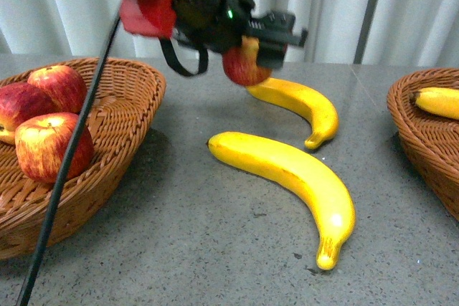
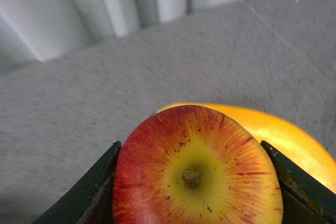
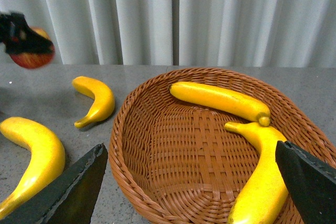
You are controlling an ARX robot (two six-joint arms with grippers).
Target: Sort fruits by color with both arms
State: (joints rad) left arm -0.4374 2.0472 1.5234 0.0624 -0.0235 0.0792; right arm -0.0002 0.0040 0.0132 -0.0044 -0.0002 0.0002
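My left gripper (image 1: 254, 51) is shut on a red apple (image 1: 242, 66) and holds it above the table, over the far banana (image 1: 301, 105). In the left wrist view the apple (image 2: 197, 171) sits stem-up between the fingers (image 2: 89, 192), with that banana (image 2: 283, 135) below it. A larger banana (image 1: 297, 177) lies mid-table. Three apples (image 1: 50, 145) lie in the left basket (image 1: 118, 141). My right gripper (image 3: 191, 187) is open above the right basket (image 3: 157, 145), which holds two bananas (image 3: 220, 100). The held apple also shows in the right wrist view (image 3: 31, 56).
The right basket (image 1: 423, 134) stands at the table's right edge in the front view with a banana (image 1: 439, 102) showing in it. A black cable (image 1: 68, 163) hangs across the left basket. White curtains run behind the grey table (image 1: 179, 241).
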